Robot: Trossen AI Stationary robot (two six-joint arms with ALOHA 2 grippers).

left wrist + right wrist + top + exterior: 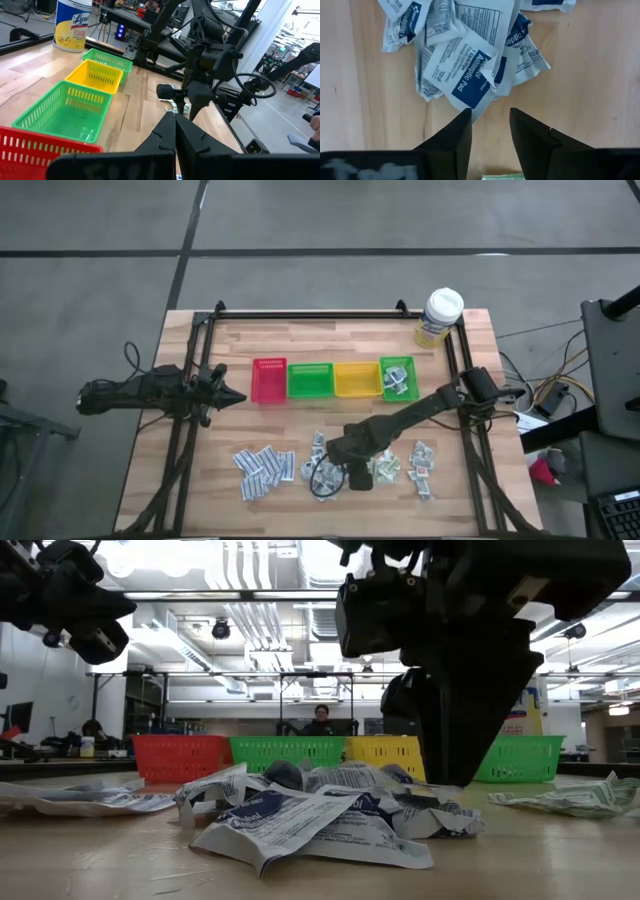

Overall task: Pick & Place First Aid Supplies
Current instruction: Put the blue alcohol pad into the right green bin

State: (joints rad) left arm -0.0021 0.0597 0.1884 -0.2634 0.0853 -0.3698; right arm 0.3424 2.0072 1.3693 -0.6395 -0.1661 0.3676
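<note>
Sachets sit in four loose clusters along the lower part of the high view: white-blue sachets (263, 469) lower left, a grey-blue pile (318, 463) at centre, pale green ones (386, 468) just right of it, white-red ones (423, 463) furthest right. Individual counts per cluster: can't tell, too many overlap. A few more lie in the rightmost green bin (398, 378).

Right gripper (490, 131) hangs low over the centre pile, jaws parted, nothing between them; an antiseptic pad sachet (466, 79) lies just ahead of the fingertips on bare wood.

Four bins in a row mid-frame: one red bin (269, 380), green bin (310, 380), yellow bin (356, 379), then that second green.

One wipes tub (439, 317) upper right on the table (200, 470).

Left gripper (232, 396) parked at left, beside the red bin, jaws clenched, empty.
</note>
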